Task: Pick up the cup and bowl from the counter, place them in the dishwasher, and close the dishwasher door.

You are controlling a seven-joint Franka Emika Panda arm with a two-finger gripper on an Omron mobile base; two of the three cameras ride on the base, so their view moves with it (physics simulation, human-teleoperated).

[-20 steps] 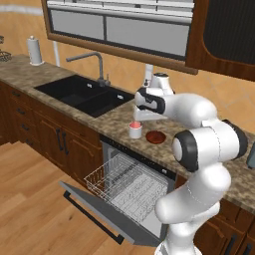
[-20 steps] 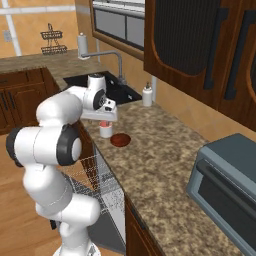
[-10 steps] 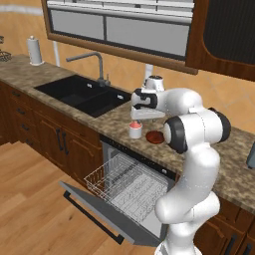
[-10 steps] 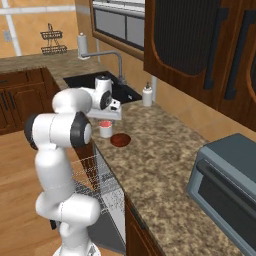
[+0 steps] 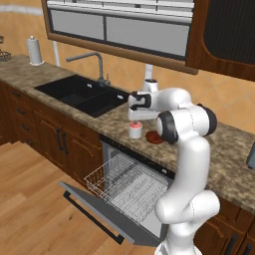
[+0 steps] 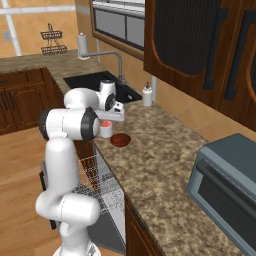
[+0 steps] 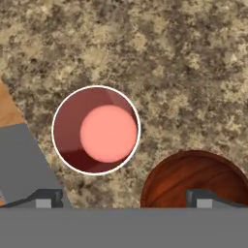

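Hand view is looking straight down on the cup (image 7: 96, 130), its pink-red inside showing, with the bowl (image 7: 193, 179) just beside it on the speckled tabletop (image 7: 160, 53), the two close but apart. Nothing of the task is finished yet, as far as the pictures tell: both pieces are sitting on the tabletop near its front edge, above the dishwasher (image 5: 130, 187), whose door (image 5: 92, 211) is lying dropped open with the white wire rack (image 5: 122, 182) pulled out and carrying neither piece. The gripper (image 5: 135, 118) is hovering right over the cup with its jaws spread wide and released, grasping nothing; the two dark tips are standing either side of the cup's line, one near the bowl. Judging from this, the cup pick is only being lined up, and the bowl, the loading and the door closing are all left. Against the earlier frames, the arm has been folding its elbow inward and upright while the hand has been settling closer above the cup; cup, bowl and door are lying where they were.
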